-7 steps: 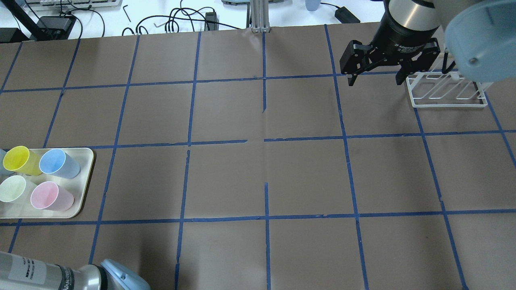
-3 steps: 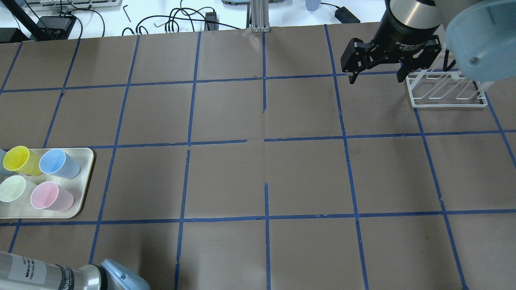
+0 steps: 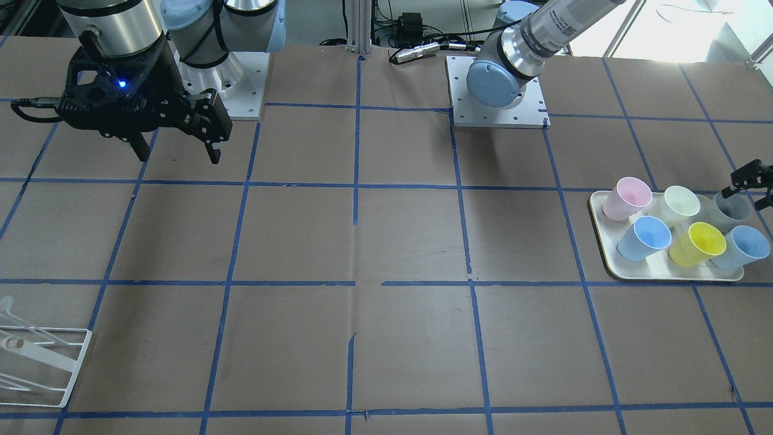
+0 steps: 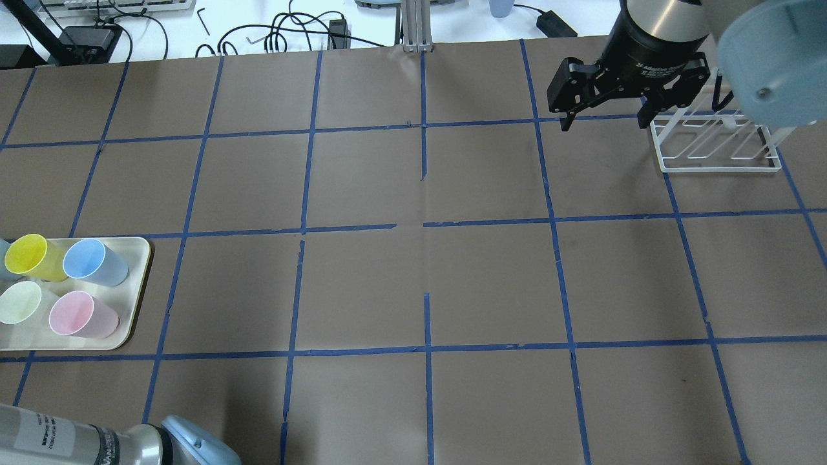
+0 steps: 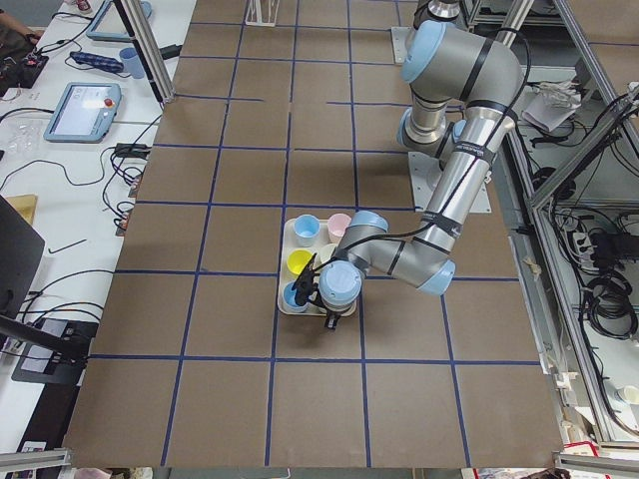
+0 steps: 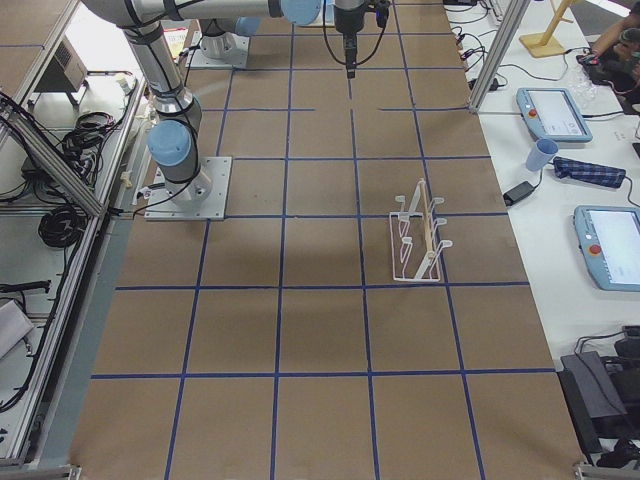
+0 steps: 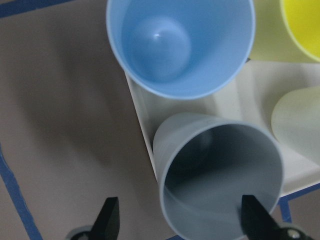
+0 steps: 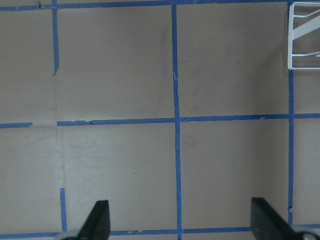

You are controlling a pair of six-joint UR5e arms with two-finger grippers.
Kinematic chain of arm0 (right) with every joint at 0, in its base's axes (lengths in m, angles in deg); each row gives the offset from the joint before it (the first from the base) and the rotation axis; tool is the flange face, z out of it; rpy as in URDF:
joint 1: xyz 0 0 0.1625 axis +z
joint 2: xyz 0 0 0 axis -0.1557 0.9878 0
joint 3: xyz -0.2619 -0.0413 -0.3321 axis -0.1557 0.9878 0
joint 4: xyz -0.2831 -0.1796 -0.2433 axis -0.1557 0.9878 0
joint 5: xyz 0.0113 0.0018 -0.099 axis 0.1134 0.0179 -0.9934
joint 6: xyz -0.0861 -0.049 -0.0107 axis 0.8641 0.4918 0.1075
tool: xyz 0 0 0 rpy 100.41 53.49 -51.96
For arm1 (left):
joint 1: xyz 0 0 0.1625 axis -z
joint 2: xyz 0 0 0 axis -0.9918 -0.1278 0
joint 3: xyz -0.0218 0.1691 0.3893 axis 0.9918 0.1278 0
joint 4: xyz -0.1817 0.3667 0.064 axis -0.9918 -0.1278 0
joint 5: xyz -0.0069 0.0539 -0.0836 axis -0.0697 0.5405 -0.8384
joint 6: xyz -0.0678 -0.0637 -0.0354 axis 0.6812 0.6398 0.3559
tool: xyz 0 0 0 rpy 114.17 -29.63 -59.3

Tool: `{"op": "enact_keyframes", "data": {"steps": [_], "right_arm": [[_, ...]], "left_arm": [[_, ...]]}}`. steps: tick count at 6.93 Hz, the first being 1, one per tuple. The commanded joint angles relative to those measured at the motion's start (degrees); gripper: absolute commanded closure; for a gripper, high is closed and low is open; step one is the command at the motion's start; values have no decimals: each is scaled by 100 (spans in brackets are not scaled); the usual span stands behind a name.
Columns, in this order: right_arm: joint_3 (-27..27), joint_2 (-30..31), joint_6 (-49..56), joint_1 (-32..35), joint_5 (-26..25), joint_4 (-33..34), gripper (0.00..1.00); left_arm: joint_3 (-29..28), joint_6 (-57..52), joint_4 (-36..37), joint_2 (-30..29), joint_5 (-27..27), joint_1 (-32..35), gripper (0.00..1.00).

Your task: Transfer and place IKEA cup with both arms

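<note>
Grey-white plastic, thin and tapered: the IKEA cup (image 7: 220,175) stands upright at a corner of the tray (image 7: 145,115), directly beneath the left hand (image 7: 178,222), whose fingers (image 7: 107,220) are spread wide and hold nothing. One finger hangs over bare table outside the cup. The other seems to sit over the cup's mouth, close to its rim.

The likely trouble is a finger catching the cup as the hand rises away. That second finger could strike the rim and tip the light cup, or shove it into the light blue cup (image 7: 175,45) just beyond the fingertips or the pale green-white cup (image 7: 300,120) crowding its side. A squeeze on the slick taper may also let it slip down and out.

The right hand (image 4: 604,123) hangs apart and empty, with the white rack (image 4: 714,145) just beside it.
</note>
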Motion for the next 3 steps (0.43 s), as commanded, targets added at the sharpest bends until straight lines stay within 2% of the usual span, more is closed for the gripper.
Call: {"op": "enact_keyframes", "data": {"steps": [1,3], "right_arm": [[1,0,0,0,1,-7,0],[1,0,0,0,1,-7,0]], "left_arm": [[-32,-7,-62,101,15,9,11],[-512,-7,-780,258,-2,52,5]]}}
